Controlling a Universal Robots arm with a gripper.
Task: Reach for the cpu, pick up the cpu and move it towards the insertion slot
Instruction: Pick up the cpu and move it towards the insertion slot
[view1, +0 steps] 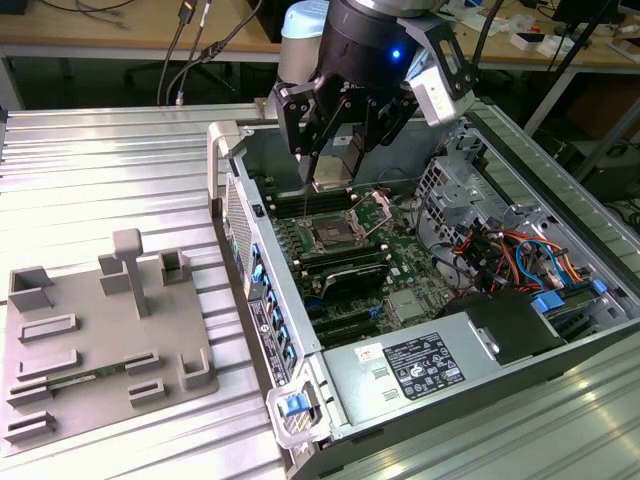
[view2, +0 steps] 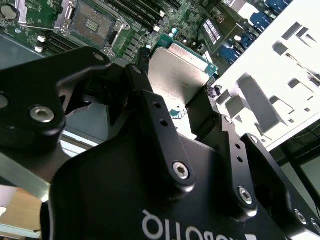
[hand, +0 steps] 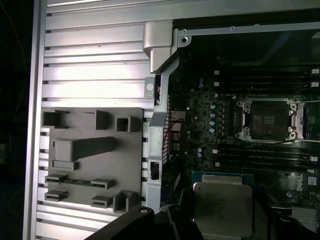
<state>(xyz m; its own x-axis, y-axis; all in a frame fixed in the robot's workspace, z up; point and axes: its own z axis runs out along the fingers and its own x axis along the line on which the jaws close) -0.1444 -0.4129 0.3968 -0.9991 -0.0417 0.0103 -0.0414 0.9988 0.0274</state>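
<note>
Gripper (view2: 187, 112): you're pinching the cpu right now, a black finger (view2: 155, 125) pressing on each of two opposite edges, jaws closed onto the chip.
Cpu (view2: 177, 70): it's sitting flat between your fingertips, silvery top facing the second wrist view, its thin green edge showing; in the first wrist view you're seeing the same chip (hand: 222, 207) hanging over the board.
Gripper from outside: in the exterior view your gripper (view1: 333, 170) is hovering inside the open case, the pale cpu (view1: 331, 181) showing at the fingertips, above the board and not touching it.
Insertion slot (view1: 331, 236): you're holding the chip just above it and towards the back of the case; the silver frame with its dark centre is lying open, thin wire levers standing out beside it. In the first wrist view the socket (hand: 268, 120) is lying apart from the chip, memory slots (hand: 260, 152) between them.
Motherboard (view1: 420, 255): it's spreading green around the socket.
Computer case (view1: 480, 350): it's lying open on its side on the ribbed metal table (view1: 110, 160).
Grey tray (view1: 100, 330): farthest from your gripper, it's resting on the table at the exterior view's left, raised blocks standing up, well apart from the chip.
</note>
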